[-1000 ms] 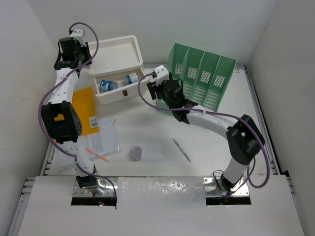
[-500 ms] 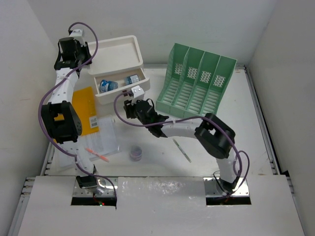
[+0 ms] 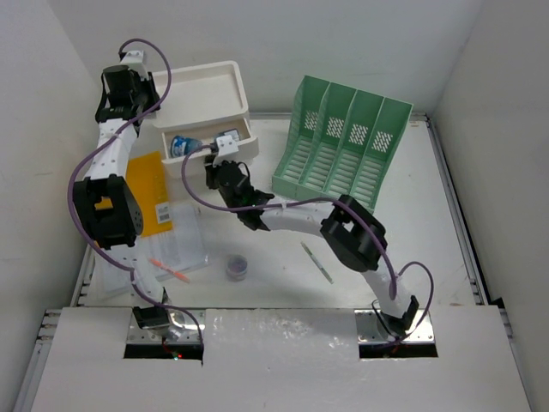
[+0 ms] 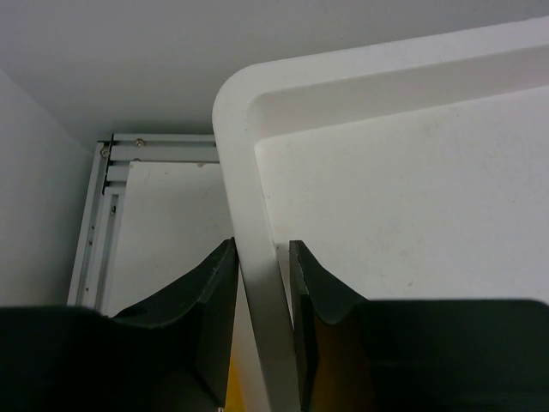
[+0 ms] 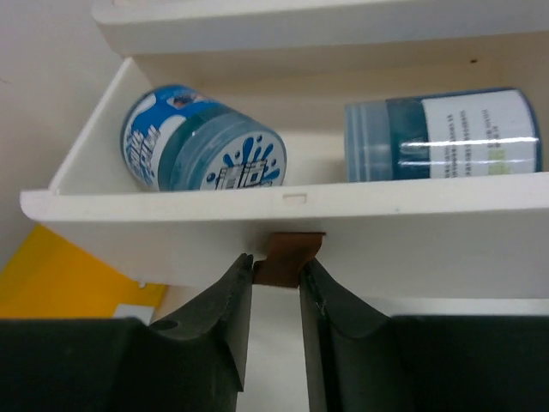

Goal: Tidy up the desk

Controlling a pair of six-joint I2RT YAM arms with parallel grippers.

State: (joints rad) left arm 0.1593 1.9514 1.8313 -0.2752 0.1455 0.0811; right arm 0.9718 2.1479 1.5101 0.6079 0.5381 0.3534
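Left gripper (image 4: 262, 257) clamps rim of white plastic drawer box (image 3: 206, 90), at 11 o'clock on white metal-railed desk (image 3: 420, 206). Right gripper (image 5: 276, 273) pinches brown tab handle (image 5: 288, 251) of open drawer (image 5: 171, 215).

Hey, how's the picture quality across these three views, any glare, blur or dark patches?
Top view: soft even light, sharp, with sheen on the shiny strip by the arm bases. Left wrist: fingers near-black, detail lost, against the bright box rim. Right wrist: glare streak on the bottle label, jar sharp, fingers dark either side of the tab.
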